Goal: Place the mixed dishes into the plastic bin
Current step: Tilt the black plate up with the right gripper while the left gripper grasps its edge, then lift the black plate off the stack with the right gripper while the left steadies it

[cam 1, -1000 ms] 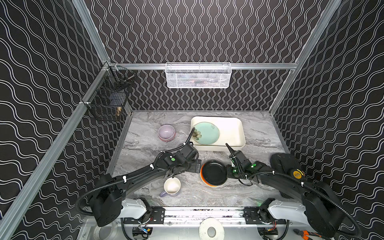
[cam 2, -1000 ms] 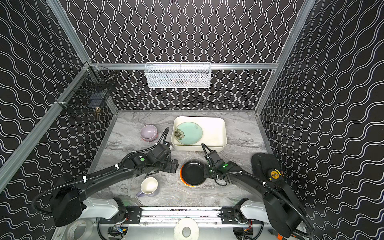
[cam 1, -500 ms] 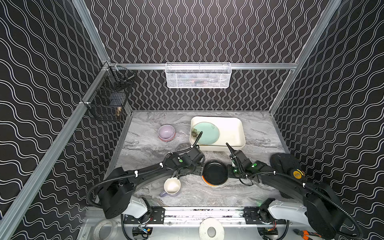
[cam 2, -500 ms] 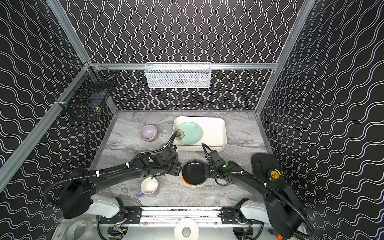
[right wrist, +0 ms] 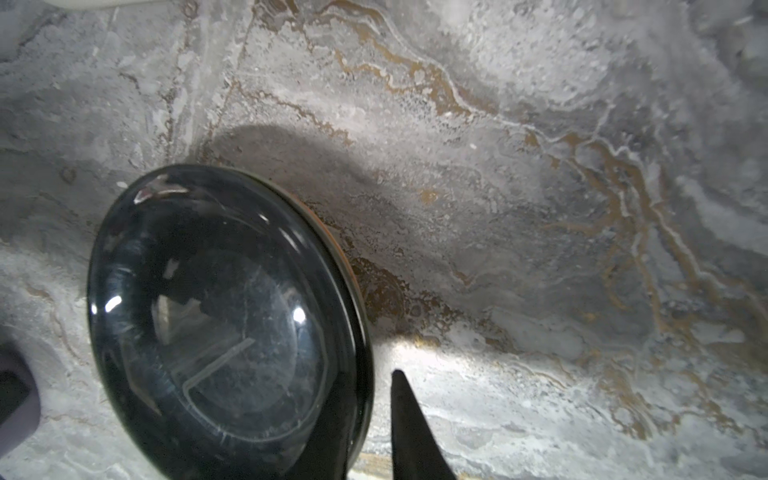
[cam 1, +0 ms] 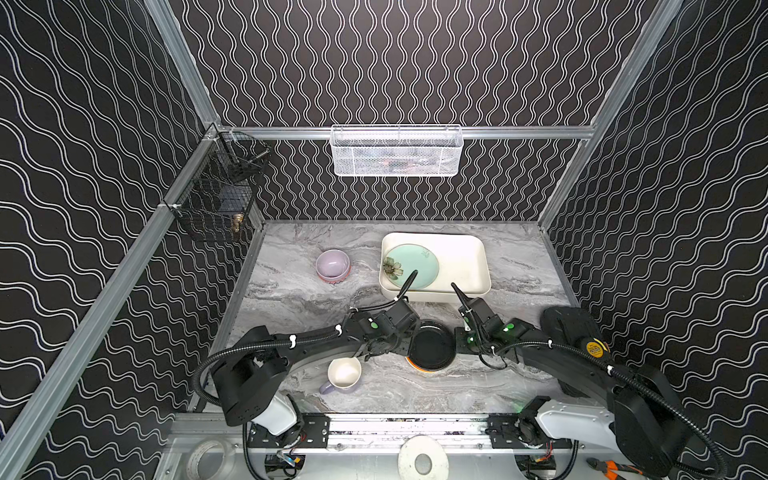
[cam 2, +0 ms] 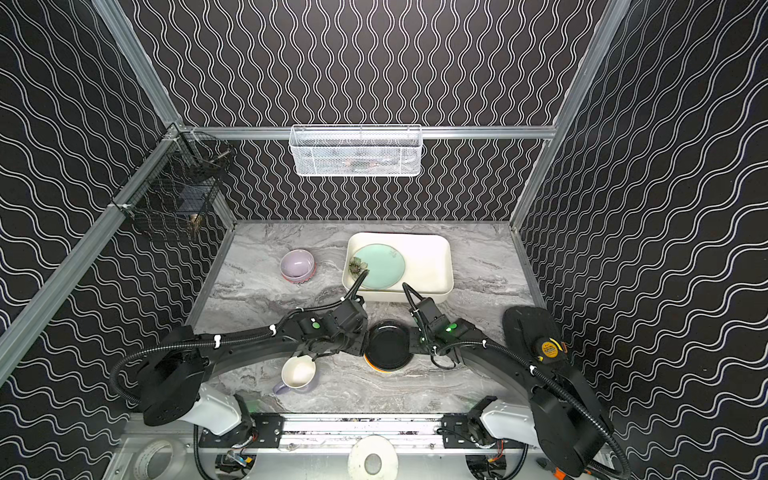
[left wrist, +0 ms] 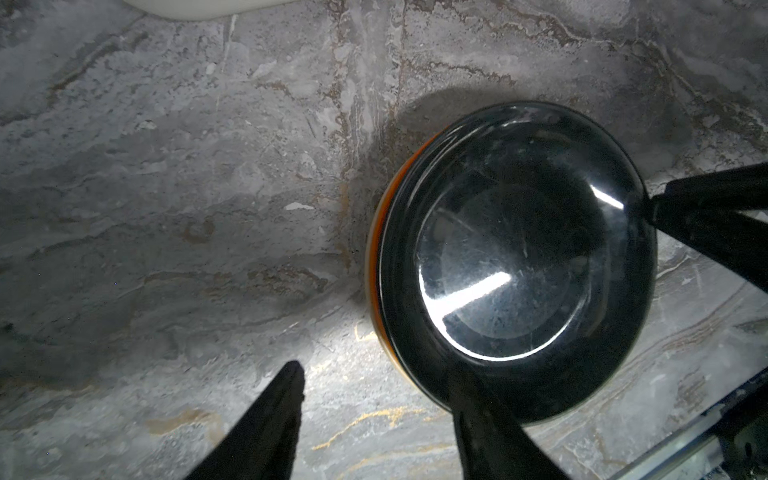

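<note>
Bare tabletop separates black plate from plastic bin; mug stands nearby.

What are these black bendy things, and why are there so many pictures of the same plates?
The black bendy things are two robot arms. Each ends in a gripper, a two-fingered pincher. Two pictures come from two cameras high above, looking down at everything. The other two come from small cameras on the arms' wrists, so they look very close up. On the marble table sit a black plate stacked on an orange plate, a lavender mug, and a lilac bowl nested in a red-patterned bowl. A mint plate with a flower already lies in the cream bin, where all the dishes should go. The right gripper is slightly open around the black plate's rim. The left gripper is open, with one finger over that plate's opposite edge and one outside it.
</note>
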Robot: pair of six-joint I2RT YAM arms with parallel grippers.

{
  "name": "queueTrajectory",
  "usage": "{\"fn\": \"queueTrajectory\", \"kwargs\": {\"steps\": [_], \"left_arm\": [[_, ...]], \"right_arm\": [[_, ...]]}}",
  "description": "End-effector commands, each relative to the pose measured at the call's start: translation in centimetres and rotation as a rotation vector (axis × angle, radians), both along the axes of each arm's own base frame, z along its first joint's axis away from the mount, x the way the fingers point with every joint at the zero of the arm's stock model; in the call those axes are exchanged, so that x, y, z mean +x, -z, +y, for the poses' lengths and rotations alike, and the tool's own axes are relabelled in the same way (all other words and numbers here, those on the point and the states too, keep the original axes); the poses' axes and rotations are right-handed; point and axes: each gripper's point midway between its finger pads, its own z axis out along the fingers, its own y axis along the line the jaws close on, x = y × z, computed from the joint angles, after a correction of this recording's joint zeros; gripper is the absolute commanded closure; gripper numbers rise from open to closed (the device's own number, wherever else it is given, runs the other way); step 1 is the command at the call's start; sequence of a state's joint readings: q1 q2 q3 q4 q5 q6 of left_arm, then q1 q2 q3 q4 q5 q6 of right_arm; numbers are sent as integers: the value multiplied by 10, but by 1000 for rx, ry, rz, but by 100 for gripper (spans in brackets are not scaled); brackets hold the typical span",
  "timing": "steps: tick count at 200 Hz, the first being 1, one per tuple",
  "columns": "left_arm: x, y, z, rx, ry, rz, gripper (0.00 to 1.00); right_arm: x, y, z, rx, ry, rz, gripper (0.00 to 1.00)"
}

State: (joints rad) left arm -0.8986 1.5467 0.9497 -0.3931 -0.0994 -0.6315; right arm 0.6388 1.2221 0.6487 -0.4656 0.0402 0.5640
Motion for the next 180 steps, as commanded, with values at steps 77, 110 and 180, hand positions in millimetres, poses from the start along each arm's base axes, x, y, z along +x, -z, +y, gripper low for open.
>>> {"fn": "queueTrajectory", "kwargs": {"steps": [77, 110, 180], "left_arm": [[2, 14, -21, -22, 15, 21, 66], [2, 19, -24, -7, 22, 27, 70], [5, 27, -30, 7, 27, 35, 75]], "right_arm": [[1, 6, 6, -7, -35, 25, 85], [3, 3, 3, -19, -31, 11, 85], [4, -2, -3, -39, -21, -10, 85]]}}
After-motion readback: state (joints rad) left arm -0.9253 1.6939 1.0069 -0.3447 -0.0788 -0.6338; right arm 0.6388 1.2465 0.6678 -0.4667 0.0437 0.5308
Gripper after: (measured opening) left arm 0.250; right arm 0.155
